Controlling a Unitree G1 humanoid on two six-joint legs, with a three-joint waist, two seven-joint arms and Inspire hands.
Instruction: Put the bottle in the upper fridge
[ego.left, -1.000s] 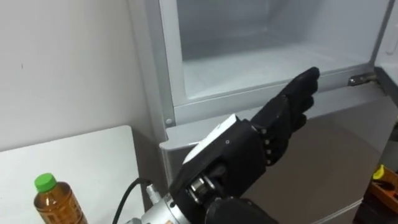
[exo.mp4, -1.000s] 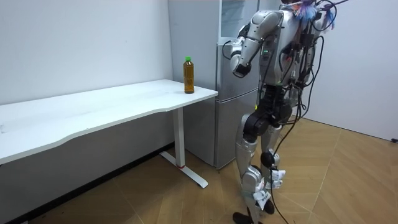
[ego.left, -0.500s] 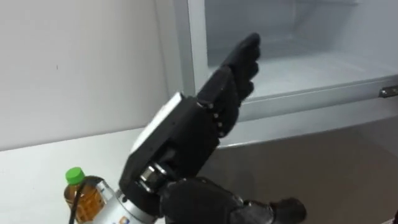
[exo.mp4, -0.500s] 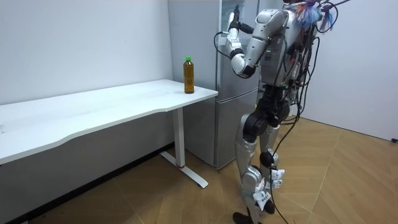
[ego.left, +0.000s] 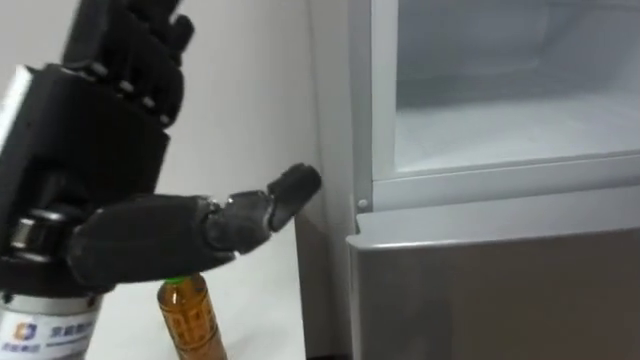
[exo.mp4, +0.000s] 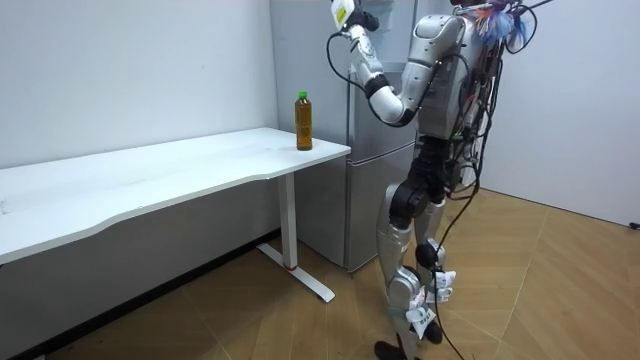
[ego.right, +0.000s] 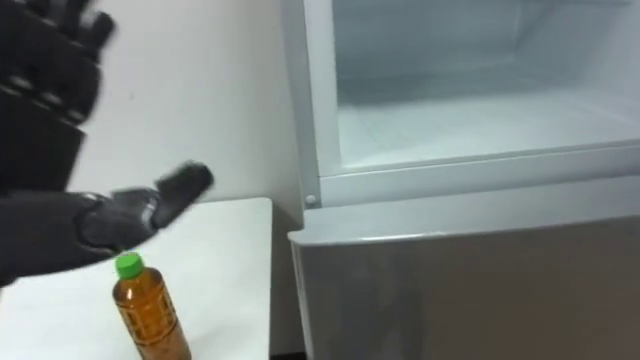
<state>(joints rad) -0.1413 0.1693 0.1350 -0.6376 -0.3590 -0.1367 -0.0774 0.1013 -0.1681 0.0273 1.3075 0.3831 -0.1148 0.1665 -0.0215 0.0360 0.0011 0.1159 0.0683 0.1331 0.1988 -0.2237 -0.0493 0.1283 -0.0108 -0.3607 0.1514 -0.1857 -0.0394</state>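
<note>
Left hand (ego.left: 95, 140) sits high, fingers (ego.left: 140, 40) loose and spread, holding nothing. The green-capped bottle (ego.left: 190, 318) stands upright on the worktop (ego.right: 235, 250) right below the thumb, but I'd guess the hand swings on to the left. Its base is cut off. The open upper fridge compartment (ego.left: 500, 140) lies right of the fingers.
</note>
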